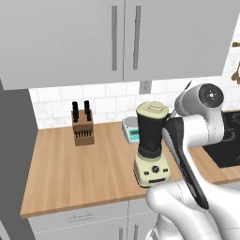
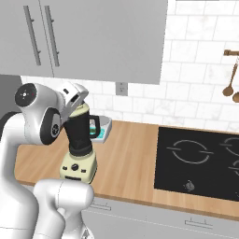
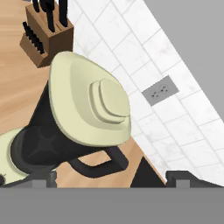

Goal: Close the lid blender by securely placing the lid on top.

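Observation:
The blender (image 1: 151,140) stands on the wooden counter, with a black tapered jar over a cream base with a knob and buttons (image 1: 152,171). The cream lid (image 1: 152,111) sits flat on the jar's rim, its raised knob up. In the hand view the lid (image 3: 92,105) covers the jar's mouth and the jar's side handle (image 3: 98,166) curves below it. My gripper (image 3: 114,177) hovers just above and beside the lid, open, its fingertips (image 3: 43,177) wide apart with nothing between them. From the right base the blender (image 2: 79,140) shows close behind my white hand.
A knife block (image 1: 83,126) stands at the back left of the counter (image 1: 70,173). A white scale (image 1: 132,129) with a blue display sits behind the blender. The black cooktop (image 2: 200,163) lies to the right. Wall cabinets (image 1: 117,37) hang overhead, and an outlet (image 1: 145,86) is on the tiles.

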{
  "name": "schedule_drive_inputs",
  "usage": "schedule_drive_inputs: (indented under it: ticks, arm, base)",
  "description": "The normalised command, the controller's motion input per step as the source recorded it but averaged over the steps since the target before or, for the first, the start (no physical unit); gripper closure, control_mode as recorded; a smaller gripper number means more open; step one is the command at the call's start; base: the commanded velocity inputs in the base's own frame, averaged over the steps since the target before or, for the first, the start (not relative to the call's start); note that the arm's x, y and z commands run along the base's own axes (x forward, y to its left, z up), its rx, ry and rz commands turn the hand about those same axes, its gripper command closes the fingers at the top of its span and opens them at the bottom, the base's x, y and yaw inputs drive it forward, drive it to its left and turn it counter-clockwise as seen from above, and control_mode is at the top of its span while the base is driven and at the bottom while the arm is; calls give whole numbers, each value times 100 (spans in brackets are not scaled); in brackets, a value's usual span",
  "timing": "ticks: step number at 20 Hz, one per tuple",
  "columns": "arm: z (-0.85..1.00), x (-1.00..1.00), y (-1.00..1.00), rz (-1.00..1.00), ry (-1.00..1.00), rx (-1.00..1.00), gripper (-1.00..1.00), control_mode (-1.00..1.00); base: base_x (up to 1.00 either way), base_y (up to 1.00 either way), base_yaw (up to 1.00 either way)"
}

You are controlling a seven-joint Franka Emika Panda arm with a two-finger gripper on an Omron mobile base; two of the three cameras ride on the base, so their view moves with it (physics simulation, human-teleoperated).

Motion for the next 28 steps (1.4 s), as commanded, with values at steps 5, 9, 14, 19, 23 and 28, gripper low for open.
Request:
schedule_drive_inputs:
  ticks: [5, 9, 14, 19, 23, 28]
  arm:
    - [0, 1, -15, 0, 0, 0, -100, -100]
    - [0, 0, -11, 0, 0, 0, -100, -100]
    - [0, 0, -1, 0, 0, 0, -100, -100]
    - [0, 0, -7, 0, 0, 0, -100, -100]
    - [-7, 8, -36, 0, 0, 0, -100, -100]
    - [-22, 13, -58, 0, 0, 0, -100, -100]
  base:
    - [0, 0, 0]
    - [0, 0, 0]
    - [0, 0, 0]
    - [0, 0, 0]
    - [0, 0, 0]
    - [0, 0, 0]
